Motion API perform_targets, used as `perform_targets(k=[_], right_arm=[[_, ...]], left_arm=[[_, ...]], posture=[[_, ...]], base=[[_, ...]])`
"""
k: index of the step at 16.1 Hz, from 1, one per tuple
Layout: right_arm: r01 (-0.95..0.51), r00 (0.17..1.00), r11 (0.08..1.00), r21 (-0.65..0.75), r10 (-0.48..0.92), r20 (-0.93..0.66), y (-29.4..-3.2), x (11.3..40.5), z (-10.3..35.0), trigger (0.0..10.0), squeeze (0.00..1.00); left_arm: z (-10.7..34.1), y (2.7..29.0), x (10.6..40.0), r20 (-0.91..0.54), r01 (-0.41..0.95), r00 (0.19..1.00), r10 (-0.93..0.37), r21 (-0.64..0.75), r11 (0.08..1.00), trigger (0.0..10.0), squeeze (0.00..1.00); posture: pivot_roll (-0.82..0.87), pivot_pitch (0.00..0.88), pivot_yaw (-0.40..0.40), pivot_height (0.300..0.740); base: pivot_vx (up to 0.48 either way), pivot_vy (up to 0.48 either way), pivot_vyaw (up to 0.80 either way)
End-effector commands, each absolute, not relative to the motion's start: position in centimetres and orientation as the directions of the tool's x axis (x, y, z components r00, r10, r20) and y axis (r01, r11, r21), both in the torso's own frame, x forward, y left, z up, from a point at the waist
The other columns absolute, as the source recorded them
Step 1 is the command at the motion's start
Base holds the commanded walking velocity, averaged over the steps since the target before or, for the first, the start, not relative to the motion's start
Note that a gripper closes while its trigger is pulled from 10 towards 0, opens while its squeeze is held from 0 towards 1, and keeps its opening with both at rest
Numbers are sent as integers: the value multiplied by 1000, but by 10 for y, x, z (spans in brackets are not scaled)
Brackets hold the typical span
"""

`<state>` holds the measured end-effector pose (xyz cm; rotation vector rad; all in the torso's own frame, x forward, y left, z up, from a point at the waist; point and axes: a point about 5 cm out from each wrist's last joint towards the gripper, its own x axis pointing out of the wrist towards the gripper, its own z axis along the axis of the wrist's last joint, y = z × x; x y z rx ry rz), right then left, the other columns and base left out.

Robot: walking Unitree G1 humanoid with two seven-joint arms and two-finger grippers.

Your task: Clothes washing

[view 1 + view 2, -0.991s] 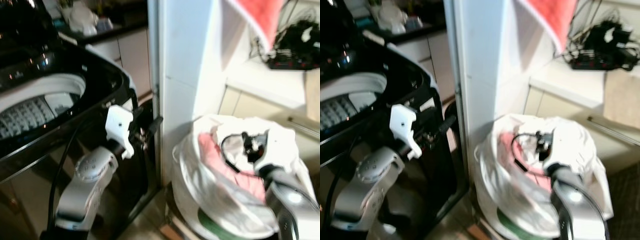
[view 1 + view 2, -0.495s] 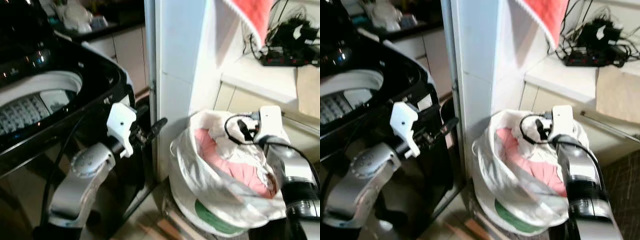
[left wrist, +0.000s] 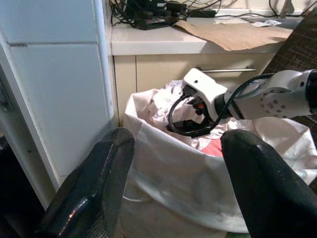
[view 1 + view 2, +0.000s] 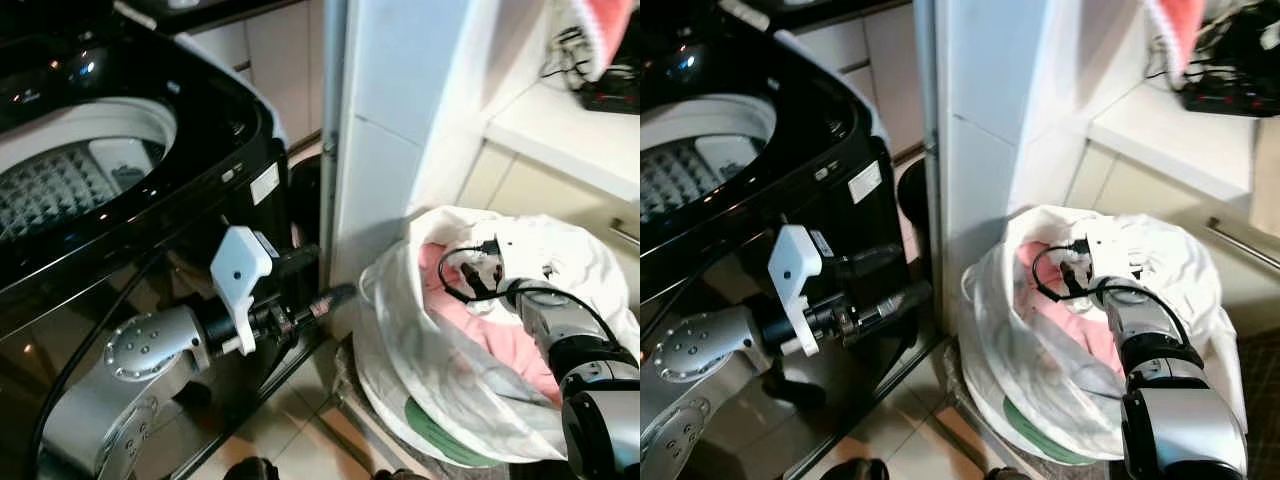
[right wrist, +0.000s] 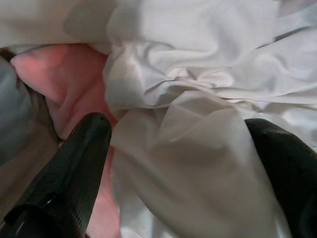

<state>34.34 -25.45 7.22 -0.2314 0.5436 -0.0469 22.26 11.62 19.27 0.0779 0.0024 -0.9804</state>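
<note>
A white pillar [image 4: 400, 130] stands between the open washing machine [image 4: 110, 170] and the laundry bag [image 4: 470, 400]. My right gripper [image 5: 183, 148] hangs wide open over white cloth [image 5: 198, 99] in the bag, holding nothing; next I must close on it. My left gripper [image 3: 173, 173] waits open, empty.

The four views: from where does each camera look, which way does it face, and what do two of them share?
Left eye and right eye: on the head, looking down at the washing machine and the laundry bag; both arms show.
Left wrist: along the open left pincer toward the bag; the right arm shows.
Right wrist: inside the bag, open right pincer over white cloth.
Shared: left wrist and head views both see the bag.
</note>
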Motion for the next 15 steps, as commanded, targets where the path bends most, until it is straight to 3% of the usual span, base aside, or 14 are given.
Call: perform_targets(k=[1, 2, 3, 4, 15], right_arm=[[-24, 855, 970, -244, -106, -508, -256, 344, 73, 10000, 0], [-22, 849, 965, -261, -120, -515, -257, 343, 71, 6627, 0], [-7, 846, 963, -271, -139, -515, -259, 342, 71, 4039, 0], [4, 847, 963, -270, -147, -512, -260, 343, 72, 0, 0], [28, 831, 966, -255, -165, -531, -270, 339, 71, 0, 0]], left_arm=[[194, 114, 219, -47, 841, 539, -841, 70, 536, 10000, 0], [195, 115, 218, -55, 842, 538, -841, 79, 533, 10000, 0], [196, 116, 218, -57, 845, 533, -844, 82, 529, 10000, 0], [198, 116, 219, -55, 845, 533, -844, 86, 528, 10000, 0], [191, 111, 221, -54, 852, 523, -851, 64, 519, 10000, 0]], posture=[[88, 180, 11, 740], [88, 174, 10, 740], [88, 174, 10, 740], [85, 159, 8, 740], [39, 120, 11, 740]], base=[[0, 0, 0], [0, 0, 0], [0, 0, 0], [0, 0, 0], [0, 0, 0]])
